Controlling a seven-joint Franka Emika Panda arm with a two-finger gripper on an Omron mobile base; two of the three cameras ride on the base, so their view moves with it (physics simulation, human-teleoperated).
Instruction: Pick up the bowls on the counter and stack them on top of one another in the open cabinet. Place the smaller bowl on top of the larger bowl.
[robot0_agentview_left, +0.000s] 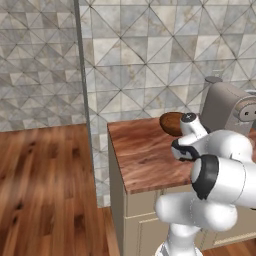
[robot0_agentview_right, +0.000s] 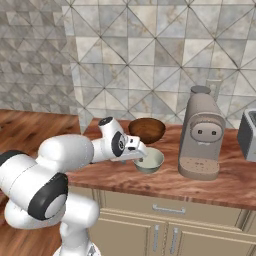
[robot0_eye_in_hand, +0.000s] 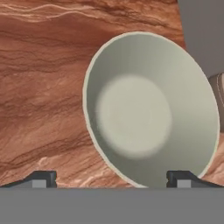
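I am at the first step as I judge it: going for the smaller bowl (robot0_eye_in_hand: 151, 109), which sits on the counter (robot0_agentview_right: 210, 186) just in front of the larger bowl (robot0_agentview_right: 147, 130) and beside the coffee machine (robot0_agentview_right: 201, 132). Neither bowl is in the cabinet yet, so the whole stacking job lies ahead (and the brown one ought to go in first, though I am lined up on the pale one).

My gripper (robot0_eye_in_hand: 111, 178) hangs over the near edge of the pale bowl, looking down into it. My fingertips (robot0_eye_in_hand: 40, 178) stand wide apart, one over bare wood-grain, the other at the bowl's rim; nothing is between them and I see no contact with the bowl.

The next move, I think, calls for going lower so that one finger drops inside the rim and the other outside it, then pinching the wall.
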